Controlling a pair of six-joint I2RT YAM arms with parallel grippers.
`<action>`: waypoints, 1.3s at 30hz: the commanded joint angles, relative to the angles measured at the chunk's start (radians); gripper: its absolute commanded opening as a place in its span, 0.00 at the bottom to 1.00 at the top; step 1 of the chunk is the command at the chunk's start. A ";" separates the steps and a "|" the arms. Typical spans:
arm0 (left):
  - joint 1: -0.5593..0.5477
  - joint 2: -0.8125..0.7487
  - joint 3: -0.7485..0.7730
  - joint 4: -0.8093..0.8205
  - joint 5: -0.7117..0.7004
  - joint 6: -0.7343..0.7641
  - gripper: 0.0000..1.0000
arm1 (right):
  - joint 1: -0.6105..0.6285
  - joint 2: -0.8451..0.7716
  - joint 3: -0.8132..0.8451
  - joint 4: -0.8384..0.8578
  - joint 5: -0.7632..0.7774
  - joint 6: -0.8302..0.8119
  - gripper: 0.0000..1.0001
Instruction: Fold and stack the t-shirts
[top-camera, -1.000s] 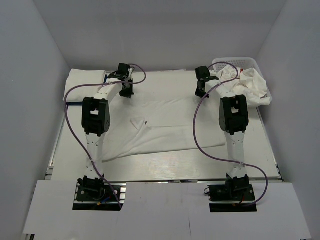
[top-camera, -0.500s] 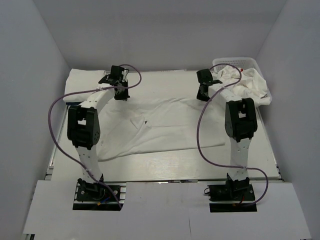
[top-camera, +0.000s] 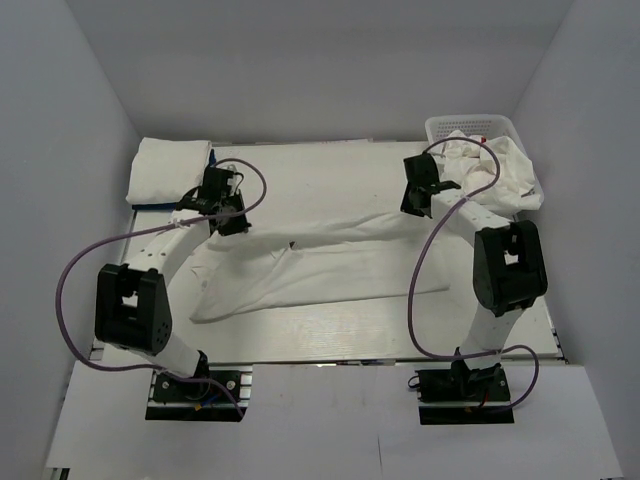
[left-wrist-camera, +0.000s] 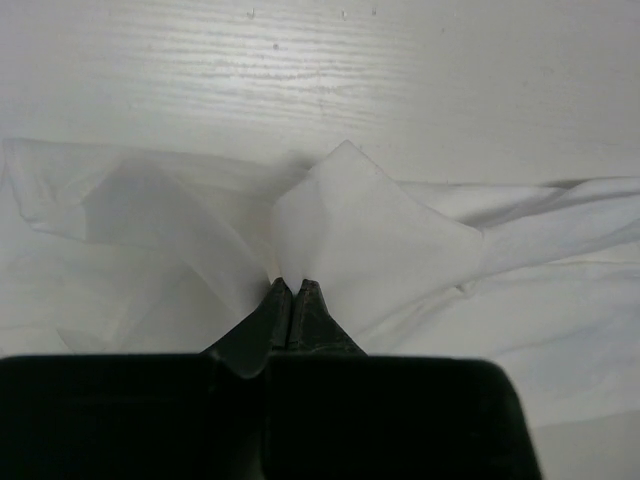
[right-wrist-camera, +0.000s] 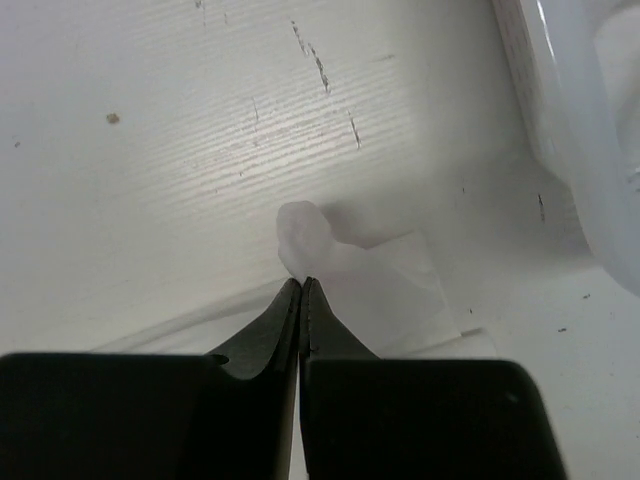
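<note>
Both left gripper (left-wrist-camera: 293, 287) and right gripper (right-wrist-camera: 301, 284) pinch the far edge of the white t-shirt (top-camera: 320, 260), stretched between them.

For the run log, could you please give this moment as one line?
left gripper: shut on white t-shirt | right gripper: shut on it | mid-fold

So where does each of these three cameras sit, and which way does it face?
Top external: fixed above and behind the arms, looking down on the table; both whole arms show.
Left wrist: on the left arm, looking along the shut left fingers at the white t-shirt they pinch.
Right wrist: on the right arm, looking past the shut right fingers, pinching that shirt's edge, toward the basket.
Shared: all three see that t-shirt.
</note>
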 joint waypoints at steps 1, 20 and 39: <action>-0.007 -0.109 -0.067 0.007 0.011 -0.087 0.00 | 0.004 -0.076 -0.045 0.058 -0.014 -0.013 0.00; -0.026 -0.344 -0.290 -0.410 0.120 -0.256 0.77 | 0.011 -0.336 -0.385 -0.052 -0.068 0.042 0.44; -0.026 -0.001 -0.046 -0.094 0.215 -0.150 1.00 | 0.015 -0.292 -0.246 0.152 -0.363 -0.086 0.90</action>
